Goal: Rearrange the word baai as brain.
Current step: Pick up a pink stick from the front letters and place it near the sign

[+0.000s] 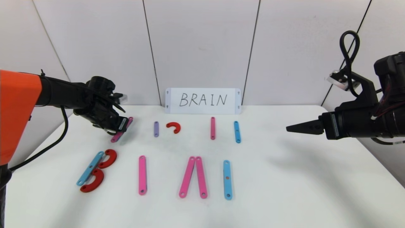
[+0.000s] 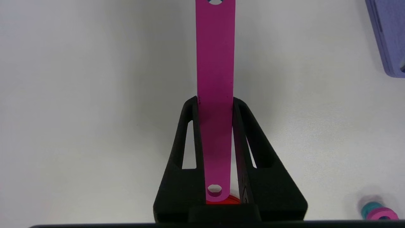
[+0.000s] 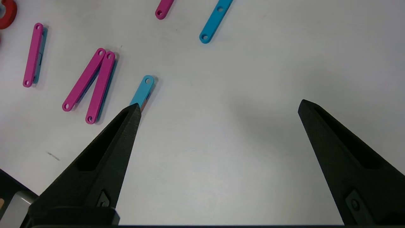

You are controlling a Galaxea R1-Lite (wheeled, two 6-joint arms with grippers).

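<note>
The word row lies along the table's front. It starts with a B made of a blue strip (image 1: 90,167) and two red half-rings (image 1: 107,158). Then come a pink strip (image 1: 142,174), two pink strips (image 1: 193,176) leaning together at the top, and a blue strip (image 1: 227,179). My left gripper (image 1: 121,125) is at the back left, shut on a magenta strip (image 1: 117,135). In the left wrist view that strip (image 2: 215,63) runs lengthwise between the fingers (image 2: 193,126), close over the table. My right gripper (image 1: 288,128) hovers open and empty at the right; it also shows in its wrist view (image 3: 220,104).
A white card (image 1: 202,100) reading BRAIN leans on the back wall. In front of it lie a short purple strip (image 1: 156,129), a red half-ring (image 1: 174,127), a pink strip (image 1: 213,128) and a blue strip (image 1: 237,131). The table's right edge runs under my right arm.
</note>
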